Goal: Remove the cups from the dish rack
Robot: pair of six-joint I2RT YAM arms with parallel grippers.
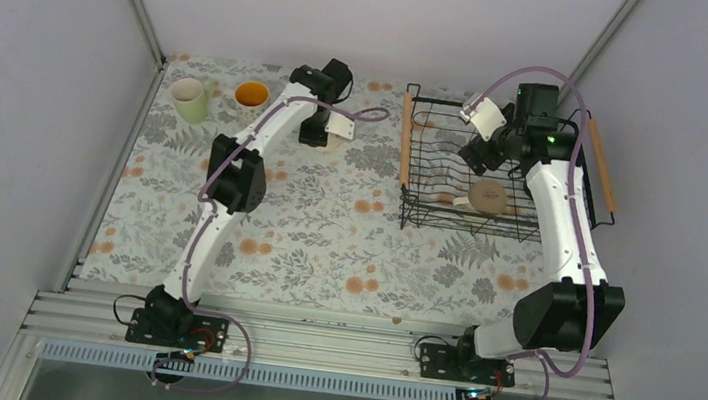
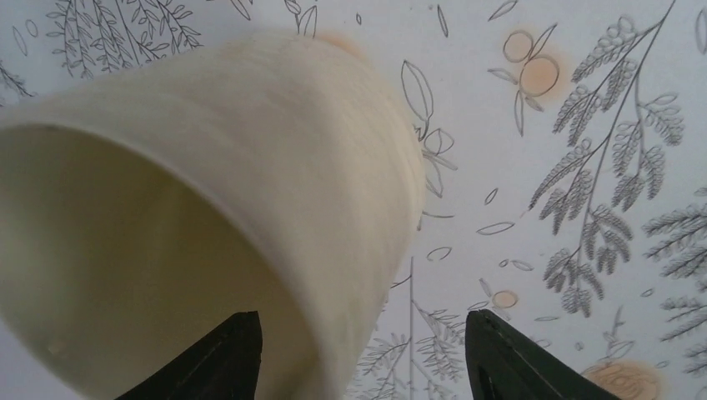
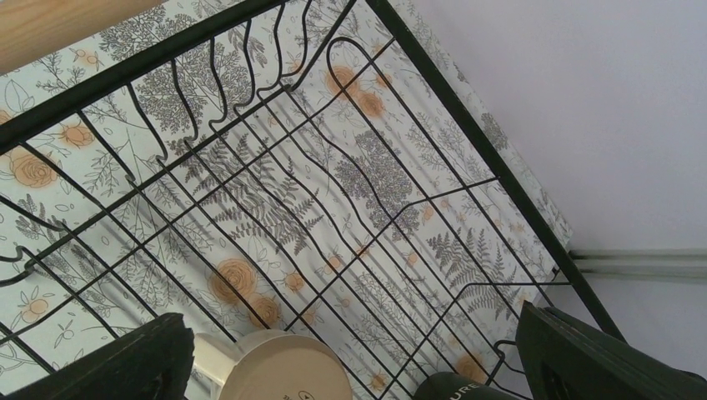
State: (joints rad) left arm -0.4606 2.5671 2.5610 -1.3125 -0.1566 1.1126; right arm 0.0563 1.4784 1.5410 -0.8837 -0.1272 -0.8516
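Underneath everything, a table (image 1: 324, 247) in a print of leaves and orange flowers. At its far right, the dish rack (image 1: 467, 230): black wire, with a wooden handle (image 1: 404, 140) on the left side and a second wooden handle (image 1: 602, 166) on the right. Reaching into the rack from the near edge, the right arm (image 1: 561, 219). Stretched toward the far left-centre of the table, the left arm (image 1: 232, 171).

Outside the rack, at the table's far left: a pale green cup (image 1: 188, 99), upright, and just beside it a patterned cup (image 1: 252, 95) with an orange inside, also upright. Right of those, at the end of the left arm, a tall cream cup (image 2: 250, 167), well apart from the rack; resting on the table or not, cannot tell. Inside the rack, near its front: a beige cup (image 3: 283, 371), base turned up toward the right wrist camera. Beside it, the edge of a black cup (image 3: 454, 390), mostly cut off.

Left claw (image 2: 360, 321): parted, astride the cream cup's wall, with one finger (image 2: 225, 358) inside the mouth and the other finger (image 2: 517, 358) outside, a gap away from the wall; not clamped on it. Right claw (image 3: 354, 317): spread wide above the rack floor, over the beige cup, with nothing in it.
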